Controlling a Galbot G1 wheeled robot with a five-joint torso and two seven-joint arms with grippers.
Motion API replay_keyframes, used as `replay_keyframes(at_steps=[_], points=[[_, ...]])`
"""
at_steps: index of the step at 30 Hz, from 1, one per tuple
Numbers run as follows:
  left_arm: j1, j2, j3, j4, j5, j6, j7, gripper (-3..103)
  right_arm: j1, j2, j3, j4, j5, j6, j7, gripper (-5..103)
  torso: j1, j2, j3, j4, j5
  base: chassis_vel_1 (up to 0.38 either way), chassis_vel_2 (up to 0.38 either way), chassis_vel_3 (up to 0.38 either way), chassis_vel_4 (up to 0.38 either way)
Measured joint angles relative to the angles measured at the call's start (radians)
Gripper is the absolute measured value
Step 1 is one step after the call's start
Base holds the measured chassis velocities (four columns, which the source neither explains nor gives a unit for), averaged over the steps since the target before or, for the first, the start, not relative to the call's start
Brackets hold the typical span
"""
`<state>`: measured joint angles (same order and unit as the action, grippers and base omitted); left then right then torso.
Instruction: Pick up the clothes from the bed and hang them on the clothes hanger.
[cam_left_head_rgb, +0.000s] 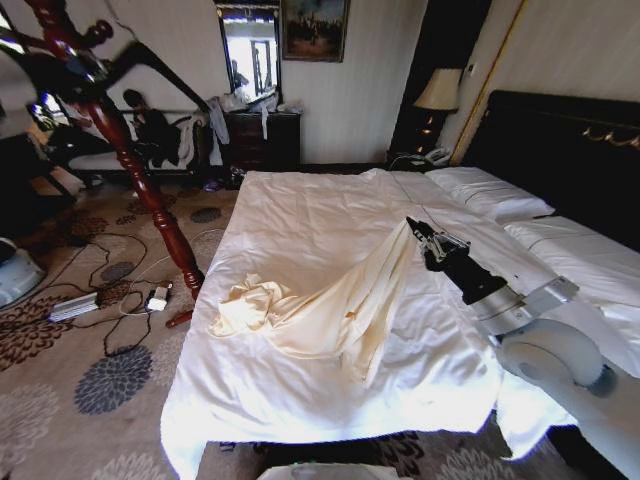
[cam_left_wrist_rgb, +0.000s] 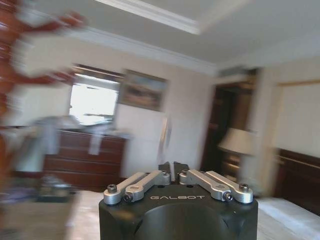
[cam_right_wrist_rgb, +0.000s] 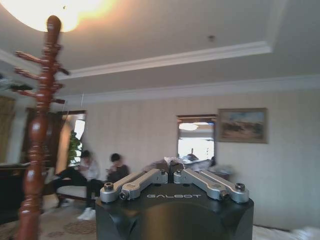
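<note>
Right claw (cam_left_head_rgb: 415, 226) closed on clothes (cam_left_head_rgb: 330, 305), lifting one end off bed (cam_left_head_rgb: 300, 215); left claw (cam_left_wrist_rgb: 173, 170) closed, holding a hanger.

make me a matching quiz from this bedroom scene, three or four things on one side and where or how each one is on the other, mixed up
Things:
1. clothes
2. right gripper
3. coat stand
4. table lamp

States:
A. stands on the carpet left of the bed
B. beside the black headboard
C. one end lifted, the rest trailing on the duvet
D. shut on pale cream fabric

Pairs: 1-C, 2-D, 3-A, 4-B
</note>
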<state>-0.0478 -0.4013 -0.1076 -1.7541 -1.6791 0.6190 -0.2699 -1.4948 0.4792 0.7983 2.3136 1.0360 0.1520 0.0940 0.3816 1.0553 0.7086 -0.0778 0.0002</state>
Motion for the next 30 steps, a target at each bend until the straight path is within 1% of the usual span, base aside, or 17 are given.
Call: replay_keyframes(at_steps=[2, 4, 6, 7, 8, 10, 12, 13, 17, 19, 21, 23, 24, 25, 28, 29, 30], points=[[0.080, 0.007, -0.007, -0.077, -0.009, -0.047, 0.069, 0, -0.006, 0.016, 0.007, 0.002, 0.010, -0.011, 0.041, 0, 0.000, 0.000, 0.000, -0.0003, -0.0006, 0.000, 0.000, 0.000, 0.000], [0.116, 0.003, -0.002, -0.118, -0.032, -0.067, 0.076, 0, -0.010, 0.026, 0.013, 0.005, 0.015, -0.015, 0.066, 0, 0.000, 0.000, 0.000, -0.0001, 0.0001, 0.000, 0.000, 0.000, 0.000], [0.176, -0.021, 0.037, -0.173, -0.045, -0.085, 0.044, 0, -0.014, 0.043, 0.015, 0.005, 0.015, -0.021, 0.089, 0, 0.000, 0.000, 0.000, -0.0004, 0.0004, 0.000, 0.000, 0.000, 0.000], [0.214, -0.045, 0.065, -0.193, -0.015, -0.093, 0.008, 0, -0.013, 0.050, 0.011, 0.002, 0.011, -0.023, 0.092, 0, 0.000, 0.000, 0.000, -0.0005, 0.0004, 0.000, 0.000, 0.000, 0.000], [0.214, -0.045, 0.065, -0.193, -0.015, -0.093, 0.008, 0, -0.013, 0.050, 0.011, 0.002, 0.011, -0.023, 0.092, 0, 0.000, 0.000, 0.000, -0.0005, 0.0004, 0.000, 0.000, 0.000, 0.000], [0.318, -0.097, 0.107, -0.226, 0.082, -0.098, -0.041, 0, -0.018, 0.070, -0.001, -0.003, -0.004, -0.026, 0.093, 0, 0.000, 0.000, 0.000, -0.0008, -0.0005, 0.000, 0.000, 0.000, 0.000], [0.419, -0.122, 0.113, -0.247, 0.145, -0.069, -0.080, 0, -0.043, 0.080, -0.001, -0.004, -0.016, -0.027, 0.092, 0, 0.001, 0.000, 0.000, -0.0008, -0.0003, 0.000, 0.000, 0.000, 0.000], [0.419, -0.122, 0.113, -0.247, 0.145, -0.069, -0.080, 0, -0.043, 0.080, -0.001, -0.004, -0.016, -0.027, 0.092, 0, 0.001, 0.000, 0.000, -0.0008, -0.0003, 0.000, 0.000, 0.000, 0.000], [0.605, -0.128, 0.112, -0.243, 0.320, -0.028, -0.107, -3, -0.073, 0.099, 0.006, -0.013, -0.037, -0.019, 0.088, 0, 0.000, 0.000, 0.000, 0.0006, -0.0005, 0.000, 0.000, 0.000, 0.000], [0.623, -0.131, 0.115, -0.245, 0.344, -0.024, -0.114, -3, -0.071, 0.104, 0.002, -0.014, -0.037, -0.019, 0.088, 0, 0.000, 0.000, 0.000, 0.0008, -0.0005, 0.000, 0.000, 0.000, 0.000], [0.646, -0.143, 0.134, -0.264, 0.391, -0.016, -0.129, 7, -0.065, 0.114, -0.005, -0.014, -0.039, -0.019, 0.088, 0, 0.000, 0.000, 0.000, 0.0003, -0.0001, 0.000, 0.000, 0.000, 0.000], [0.660, -0.157, 0.187, -0.288, 0.475, -0.009, -0.152, 18, -0.065, 0.123, -0.008, -0.012, -0.043, -0.019, 0.088, 0, 0.000, 0.000, 0.000, -0.0008, 0.0006, 0.000, 0.000, 0.000, 0.000], [0.660, -0.157, 0.187, -0.288, 0.475, -0.009, -0.152, 18, -0.065, 0.123, -0.008, -0.012, -0.043, -0.019, 0.088, 0, 0.000, 0.000, 0.000, -0.0008, 0.0006, 0.000, 0.000, 0.000, 0.000], [0.669, -0.163, 0.219, -0.295, 0.539, -0.006, -0.162, 18, -0.067, 0.127, -0.008, -0.011, -0.045, -0.019, 0.088, 0, 0.000, 0.000, 0.000, -0.0008, 0.0003, 0.000, 0.000, 0.000, 0.000], [0.710, -0.184, 0.348, -0.299, 0.791, 0.002, -0.204, 34, -0.071, 0.140, -0.008, -0.012, -0.051, -0.019, 0.087, 0, 0.000, 0.000, 0.000, 0.0000, -0.0002, 0.000, 0.000, 0.000, 0.000], [0.710, -0.184, 0.348, -0.299, 0.791, 0.002, -0.204, 34, -0.071, 0.140, -0.008, -0.012, -0.051, -0.019, 0.087, 0, 0.000, 0.000, 0.000, 0.0000, -0.0002, 0.000, 0.000, 0.000, 0.000], [0.728, -0.193, 0.383, -0.295, 0.867, 0.004, -0.223, 40, -0.071, 0.144, -0.009, -0.014, -0.052, -0.019, 0.087, 0, 0.000, 0.000, 0.000, 0.0000, -0.0003, 0.000, 0.000, 0.000, 0.000]])
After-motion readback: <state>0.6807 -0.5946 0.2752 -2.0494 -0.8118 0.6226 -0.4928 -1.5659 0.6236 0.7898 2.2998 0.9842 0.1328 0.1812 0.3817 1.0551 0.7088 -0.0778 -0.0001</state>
